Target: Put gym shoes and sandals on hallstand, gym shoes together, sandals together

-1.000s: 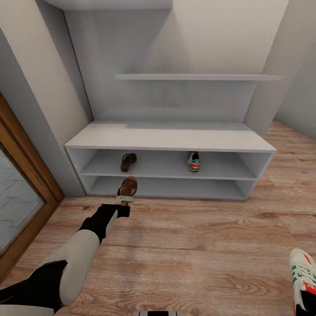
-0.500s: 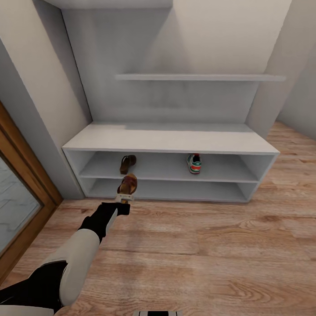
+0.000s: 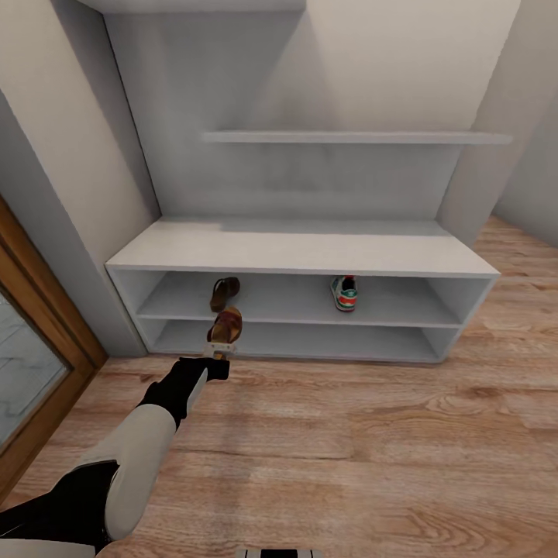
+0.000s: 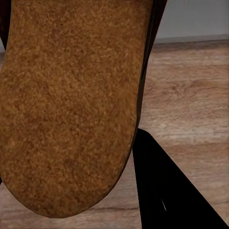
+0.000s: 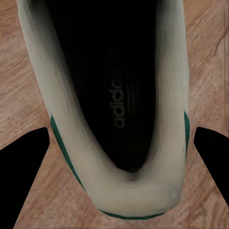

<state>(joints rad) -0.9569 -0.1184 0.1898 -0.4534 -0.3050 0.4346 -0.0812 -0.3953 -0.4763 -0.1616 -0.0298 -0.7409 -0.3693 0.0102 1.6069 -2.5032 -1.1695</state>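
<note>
My left gripper is shut on a brown sandal, held out above the corridor floor just in front of the hallstand. In the left wrist view the sandal's suede sole looms close beside one black finger. The other sandal lies on the upper low shelf at the left. A gym shoe stands on that same shelf further right. In the right wrist view my right gripper straddles the heel of the second gym shoe, its fingers pressed to both sides, plank floor below.
A wood-framed glass door stands at the left, close to the hallstand's end. A grey wall juts out beside it. Two wall shelves hang above the bench top. The lower shelf holds nothing.
The camera has crept closer to the hallstand. The gym shoe seen at the head view's bottom right a second ago has left that view. The left arm and its sandal keep their pose.
</note>
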